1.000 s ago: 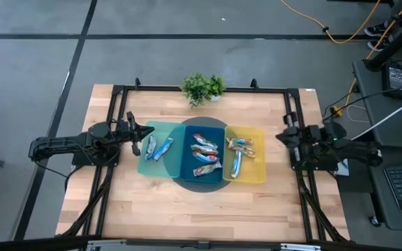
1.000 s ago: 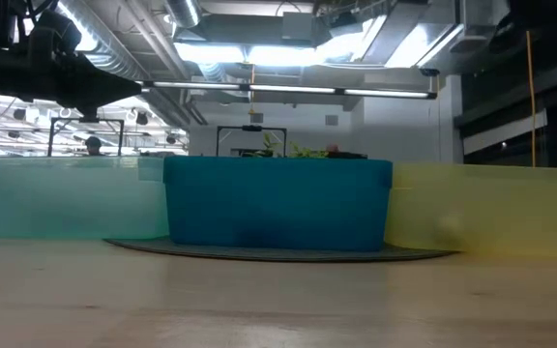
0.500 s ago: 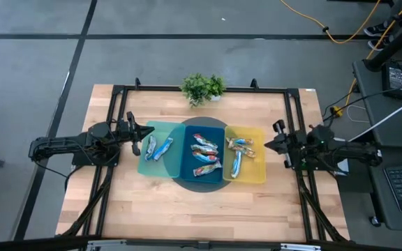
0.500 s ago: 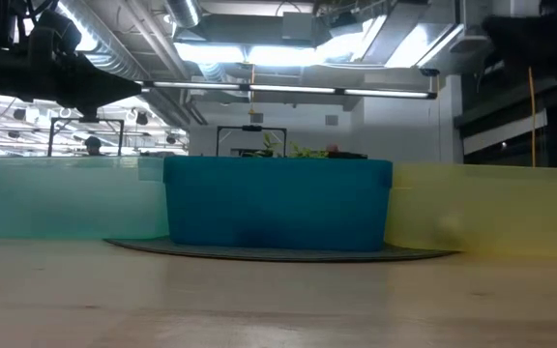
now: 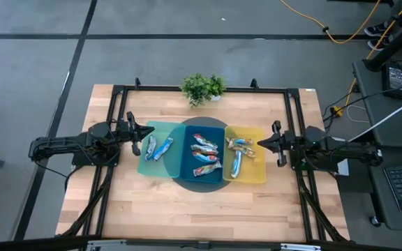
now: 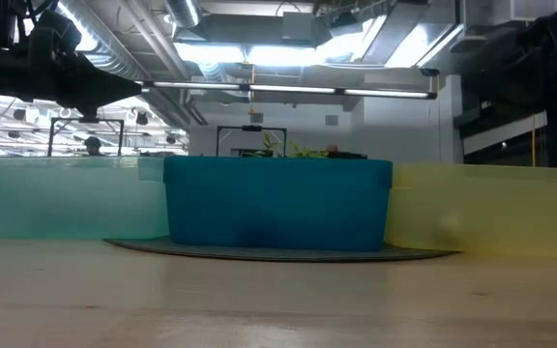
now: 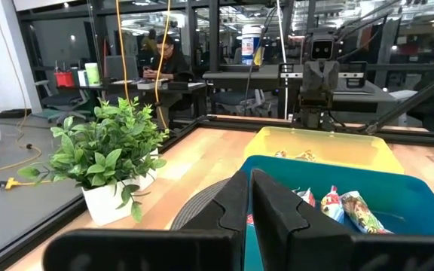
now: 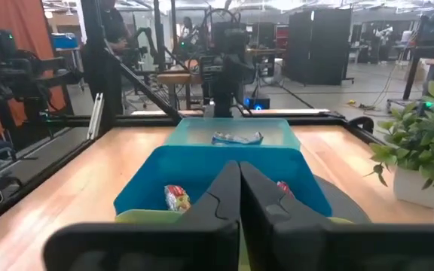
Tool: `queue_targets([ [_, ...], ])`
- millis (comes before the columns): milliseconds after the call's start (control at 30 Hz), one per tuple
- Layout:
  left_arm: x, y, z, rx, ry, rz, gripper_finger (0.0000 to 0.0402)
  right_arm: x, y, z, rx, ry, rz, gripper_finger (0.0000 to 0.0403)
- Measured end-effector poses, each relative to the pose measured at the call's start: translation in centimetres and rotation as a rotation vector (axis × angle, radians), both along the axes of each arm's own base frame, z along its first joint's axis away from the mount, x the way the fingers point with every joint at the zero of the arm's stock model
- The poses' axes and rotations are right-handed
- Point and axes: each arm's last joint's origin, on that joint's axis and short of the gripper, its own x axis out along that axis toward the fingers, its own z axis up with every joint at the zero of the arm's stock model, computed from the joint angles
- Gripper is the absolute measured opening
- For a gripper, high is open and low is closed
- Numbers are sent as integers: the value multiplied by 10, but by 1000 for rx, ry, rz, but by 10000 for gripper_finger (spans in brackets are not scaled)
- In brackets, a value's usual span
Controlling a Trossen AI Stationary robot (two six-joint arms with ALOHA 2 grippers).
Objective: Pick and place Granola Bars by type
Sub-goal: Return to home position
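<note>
Granola Bars [image 5: 206, 155] in bins [image 5: 188, 174]; right tool [image 5: 260, 144] seemingly rim-side.

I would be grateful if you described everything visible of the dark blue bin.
The blue bin is an opaque, open-topped rectangular tub, plastic by its look, standing upright on a round dark mat. It sits between the teal bin and the yellow bin, walls close against both. Several foil-wrapped bars lie inside.

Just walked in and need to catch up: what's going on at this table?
Sorting looks done. The granola bars lie in the teal bin, the blue bin and the yellow bin. Neither arm holds anything: the left gripper sits shut at the teal bin's edge, the right gripper shut by the yellow bin.
</note>
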Motion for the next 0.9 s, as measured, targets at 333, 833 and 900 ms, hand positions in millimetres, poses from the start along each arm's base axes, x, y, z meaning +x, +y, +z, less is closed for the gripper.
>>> queue_targets([
  [333,0,0,0,0,0,0,12,4,2,-4,29,56,25,4],
  [833,0,0,0,0,0,0,13,4,2,-5,31,59,25,4],
  [900,0,0,0,0,0,0,12,4,2,-4,32,59,25,4],
])
